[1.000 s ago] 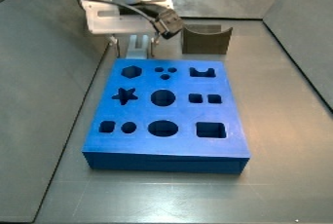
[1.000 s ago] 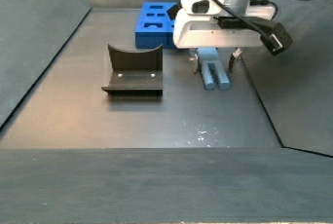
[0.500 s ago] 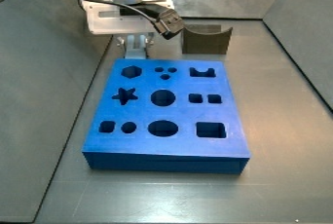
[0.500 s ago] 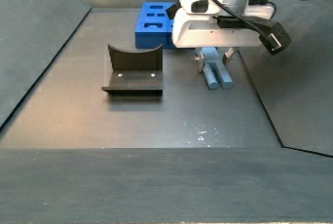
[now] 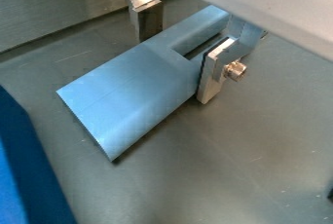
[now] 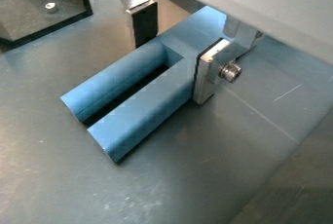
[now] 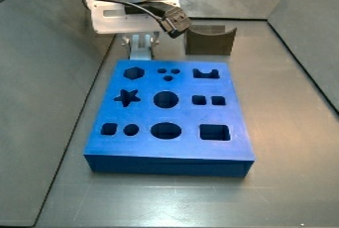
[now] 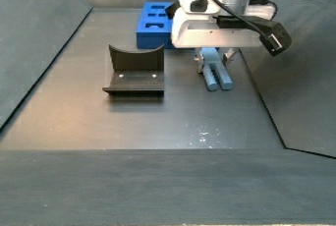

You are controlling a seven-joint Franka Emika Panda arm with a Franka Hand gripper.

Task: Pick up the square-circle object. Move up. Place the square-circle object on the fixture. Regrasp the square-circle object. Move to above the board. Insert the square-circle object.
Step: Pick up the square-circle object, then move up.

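Note:
The square-circle object (image 5: 130, 96) is a pale blue elongated peg with a slot in its end, lying flat on the grey floor (image 6: 130, 101). My gripper (image 5: 182, 53) straddles the peg's middle, closed on it. One silver finger (image 6: 208, 72) sits against the peg's side, and the other finger (image 5: 146, 14), with its dark pad, sits against the opposite side. In both side views the gripper (image 8: 217, 65) (image 7: 139, 42) hangs low over the peg (image 8: 218, 77). The dark fixture (image 8: 133, 70) (image 7: 208, 41) stands apart from it. The blue board (image 7: 232, 153) lies flat beside it.
Grey walls enclose the floor on the left, right and back in both side views. The board's edge (image 5: 19, 179) shows in a wrist view close to the peg's far end, and a corner of the fixture (image 6: 39, 9) shows in a wrist view. The board (image 8: 155, 24) sits behind the gripper.
The gripper has closed on the peg: it stays low over the peg, shifting only slightly. The peg, fixture and board have not moved.

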